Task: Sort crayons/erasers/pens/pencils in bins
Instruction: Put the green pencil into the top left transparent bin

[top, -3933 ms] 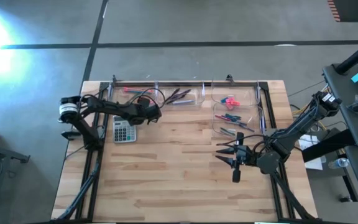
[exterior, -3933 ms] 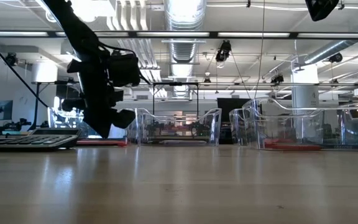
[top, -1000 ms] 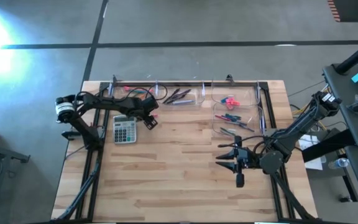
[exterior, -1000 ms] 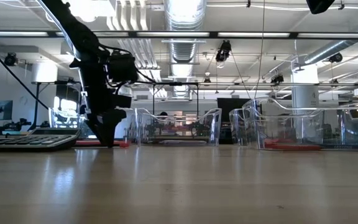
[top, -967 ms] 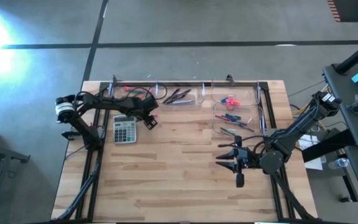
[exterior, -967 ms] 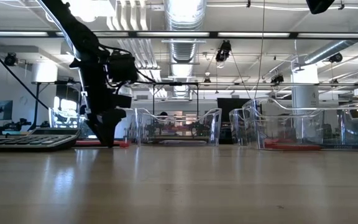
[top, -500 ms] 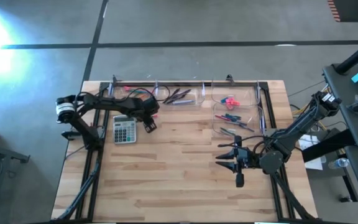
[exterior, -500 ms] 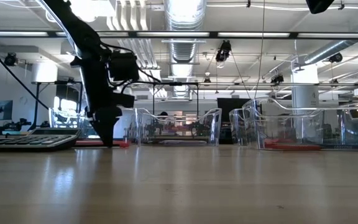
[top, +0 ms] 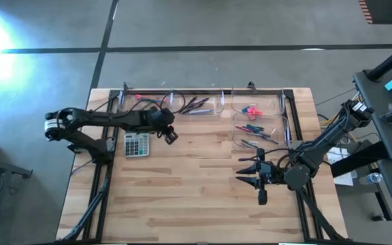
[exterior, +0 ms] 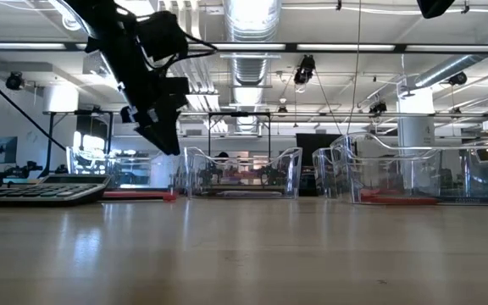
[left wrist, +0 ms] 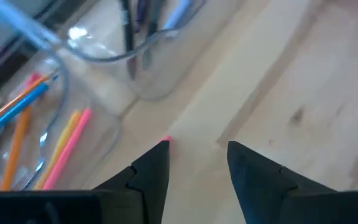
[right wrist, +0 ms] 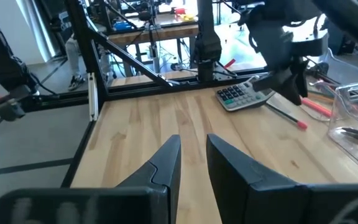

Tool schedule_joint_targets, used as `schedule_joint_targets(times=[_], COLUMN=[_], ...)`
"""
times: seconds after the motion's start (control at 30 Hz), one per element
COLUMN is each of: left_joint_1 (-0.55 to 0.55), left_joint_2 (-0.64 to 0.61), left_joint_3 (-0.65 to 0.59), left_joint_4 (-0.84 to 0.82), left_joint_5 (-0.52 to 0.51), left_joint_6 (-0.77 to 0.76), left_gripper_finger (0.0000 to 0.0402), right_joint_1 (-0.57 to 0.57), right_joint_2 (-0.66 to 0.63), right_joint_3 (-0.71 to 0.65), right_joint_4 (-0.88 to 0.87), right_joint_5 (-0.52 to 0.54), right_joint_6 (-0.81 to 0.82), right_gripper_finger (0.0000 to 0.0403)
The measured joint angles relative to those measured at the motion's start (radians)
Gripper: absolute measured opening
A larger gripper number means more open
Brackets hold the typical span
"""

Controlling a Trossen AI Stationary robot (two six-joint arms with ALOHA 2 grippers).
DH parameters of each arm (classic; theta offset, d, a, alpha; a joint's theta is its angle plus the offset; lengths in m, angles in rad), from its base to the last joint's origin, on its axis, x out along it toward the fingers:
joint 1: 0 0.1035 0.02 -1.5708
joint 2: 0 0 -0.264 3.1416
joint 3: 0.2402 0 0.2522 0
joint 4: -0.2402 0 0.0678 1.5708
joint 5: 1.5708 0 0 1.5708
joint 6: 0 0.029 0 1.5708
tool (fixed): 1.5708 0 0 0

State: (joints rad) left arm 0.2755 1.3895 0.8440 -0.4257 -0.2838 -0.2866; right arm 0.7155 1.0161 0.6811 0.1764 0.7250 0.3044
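The left tool (top: 171, 136) hangs clear above the worktop (top: 196, 197), just in front of the bins (top: 194, 104) and beside the calculator (top: 136, 143). Its own wrist view shows the fingers (left wrist: 151, 171) apart with bare wood between them, so it carries nothing. A pink tip shows just beside one finger; it is probably the end of the loose pencil (right wrist: 289, 117), though that view is too blurred to be sure. The pencil lies flat on the worktop beneath the tool, near the calculator and outside the tray of pencils (left wrist: 42, 137). The low view shows it as a red strip on the wood.

The right tool (top: 250, 173) waits high over the worktop near the right-hand bins, well apart from all this. There is a narrow gap between its fingers, and nothing is in it.

The risk from here is an off-centre pinch. The pencil sits to one side of the gap rather than in it, so a straight descent could land a finger on it and roll it toward the calculator or under the bin wall. The clear tray edge is also close — a drift that way could knock the bin.
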Motion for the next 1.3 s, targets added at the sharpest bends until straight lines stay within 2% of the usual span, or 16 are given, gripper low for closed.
schedule_joint_targets(times=[0.1,0.23,0.4,0.53,0.77,0.97,1.07,1.3], left_joint_1=[-0.030,-0.053,-0.098,-0.107,-0.105,-0.106,-0.107,-0.125], left_joint_2=[0.012,0.072,0.198,0.283,0.400,0.427,0.415,0.400], left_joint_3=[0.000,-0.003,-0.006,-0.006,-0.003,0.012,0.022,0.056], left_joint_4=[-0.003,0.001,0.000,0.013,0.060,0.078,0.082,0.156], left_joint_5=[-0.048,-0.121,-0.378,-0.486,-0.513,-0.547,-0.525,-0.377], left_joint_6=[-0.117,-0.381,-0.638,-0.803,-0.860,-0.852,-0.819,-0.689], left_gripper_finger=[0.0148,0.0148,0.0148,0.0137,0.0078,0.0032,0.0021,0.0017], right_joint_1=[0.000,0.000,0.000,0.007,0.007,0.013,0.013,0.013], right_joint_2=[0.000,0.000,0.000,0.000,0.000,0.000,0.000,0.000], right_joint_3=[0.000,0.000,0.000,0.000,0.000,0.000,0.000,0.000], right_joint_4=[0.000,0.009,0.017,0.016,0.016,0.016,0.016,0.016], right_joint_5=[0.000,0.000,0.000,0.000,0.000,0.000,0.000,0.000], right_joint_6=[-0.004,-0.001,0.011,0.011,0.009,0.009,0.007,-0.004], right_gripper_finger=[0.0068,0.0068,0.0068,0.0068,0.0068,0.0068,0.0068,0.0068])
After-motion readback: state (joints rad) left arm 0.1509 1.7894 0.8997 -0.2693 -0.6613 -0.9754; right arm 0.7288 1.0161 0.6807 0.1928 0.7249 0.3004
